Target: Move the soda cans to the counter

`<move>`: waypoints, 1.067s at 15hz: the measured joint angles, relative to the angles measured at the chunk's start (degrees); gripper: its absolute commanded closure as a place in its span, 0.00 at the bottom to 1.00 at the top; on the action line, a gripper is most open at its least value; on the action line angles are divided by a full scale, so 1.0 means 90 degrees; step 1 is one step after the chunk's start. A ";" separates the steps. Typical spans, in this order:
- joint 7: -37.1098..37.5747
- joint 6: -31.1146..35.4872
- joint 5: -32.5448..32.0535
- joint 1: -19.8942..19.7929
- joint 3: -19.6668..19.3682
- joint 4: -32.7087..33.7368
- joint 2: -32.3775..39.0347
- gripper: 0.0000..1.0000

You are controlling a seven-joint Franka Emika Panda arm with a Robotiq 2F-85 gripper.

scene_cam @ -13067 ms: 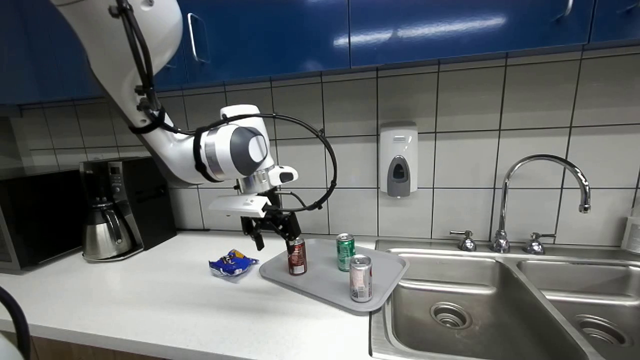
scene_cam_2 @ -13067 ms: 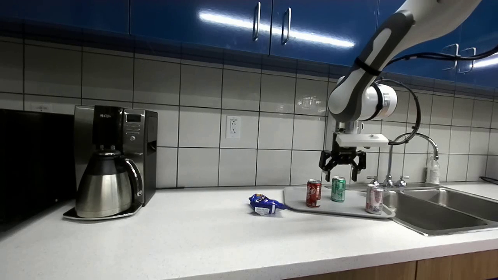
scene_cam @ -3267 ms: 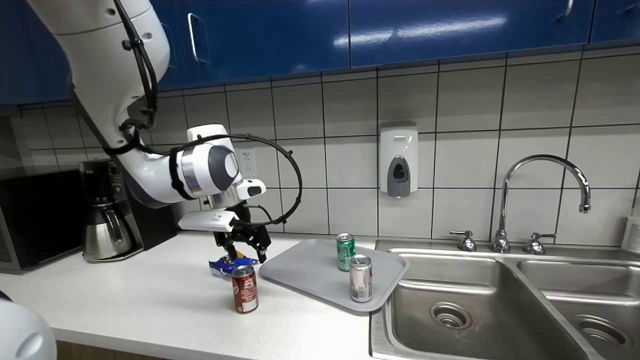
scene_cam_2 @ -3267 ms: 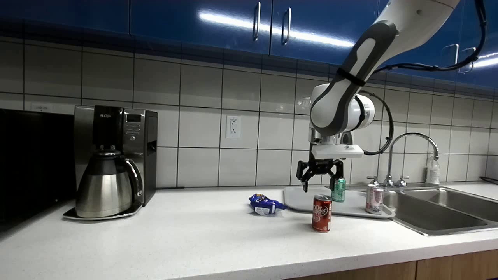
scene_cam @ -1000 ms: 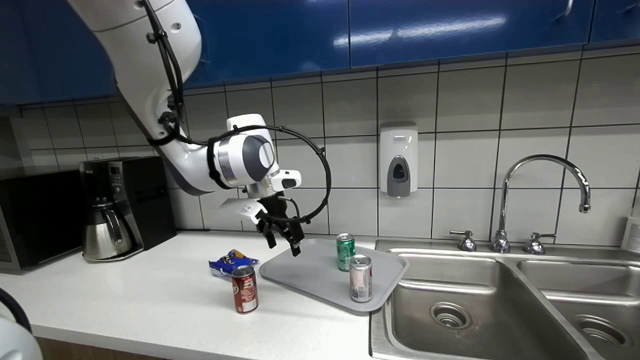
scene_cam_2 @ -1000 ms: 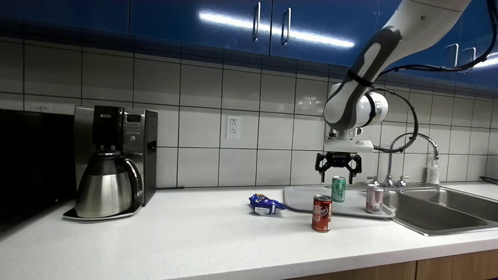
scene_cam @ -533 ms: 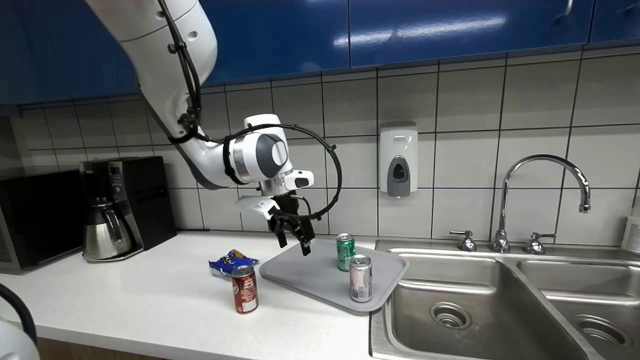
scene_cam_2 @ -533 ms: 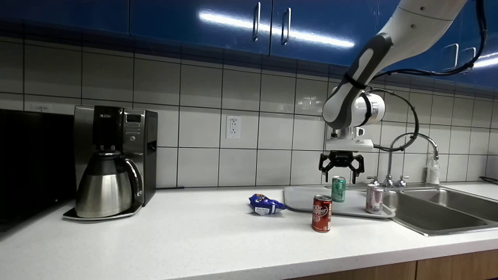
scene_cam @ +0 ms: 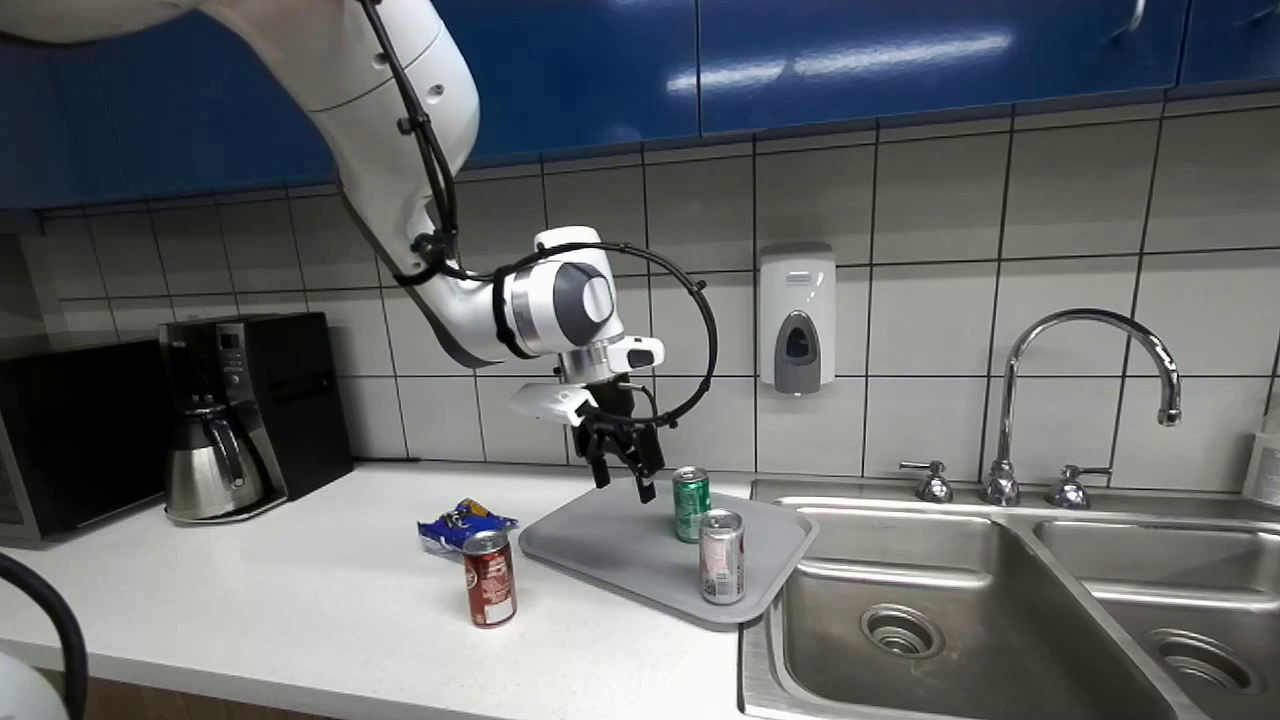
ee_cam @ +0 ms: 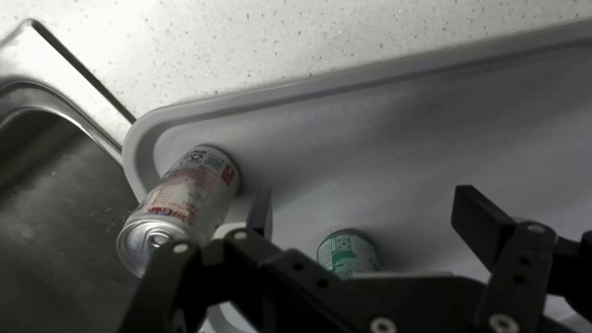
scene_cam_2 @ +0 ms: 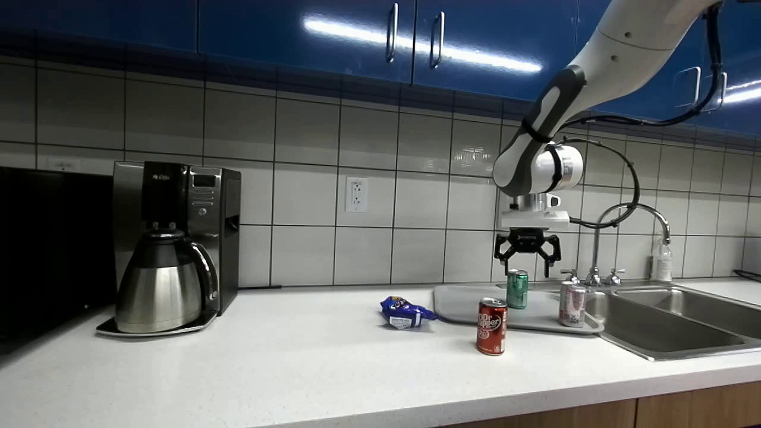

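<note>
One was across; two remained

My gripper (scene_cam_2: pixel 527 273) hung above the tray (scene_cam: pixel 610 545) with its fingers (ee_cam: pixel 478 222) spread wide, released, nothing between them. It had just slid away from the red can (scene_cam: pixel 490 578) and closer to the green can (scene_cam: pixel 691 506), while no can had shifted. In the wrist view the green can showed low between the fingers, partly hidden by my own gripper, so I could not tell how squarely I was lined up. It stood upright on the tray, and I saw no contact. Nearer the sink (scene_cam: pixel 960 680), the silver can (ee_cam: pixel 185 194) stood upright on the tray too, close to the rim. Farther out, the red can stood upright on the counter (scene_cam: pixel 300 580), off the tray and apart from the wrapper (scene_cam_2: pixel 404 313).

To me that meant one can of three was delivered, and the green one was likely next. I judged I should center over it and descend before clenching; the finger on the silver can's side might knock that can.
</note>
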 measured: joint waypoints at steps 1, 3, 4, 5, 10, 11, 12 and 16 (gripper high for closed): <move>-0.0009 -0.0059 0.0026 -0.0016 -0.0018 0.0134 0.0102 0.00; -0.0020 -0.0196 0.0078 -0.0036 -0.0039 0.0413 0.0319 0.00; -0.0029 -0.0251 0.0113 -0.0044 -0.0043 0.0542 0.0427 0.00; -0.0054 -0.0295 0.0166 -0.0050 -0.0046 0.0680 0.0545 0.00; -0.0398 -0.0479 0.0501 -0.0132 -0.0046 0.1363 0.1123 0.00; -0.0478 -0.0513 0.0565 -0.0164 -0.0046 0.1499 0.1232 0.00; -0.0548 -0.0555 0.0623 -0.0198 -0.0046 0.1637 0.1337 0.00; -0.0703 -0.0758 0.0767 -0.0307 -0.0046 0.2145 0.1716 0.00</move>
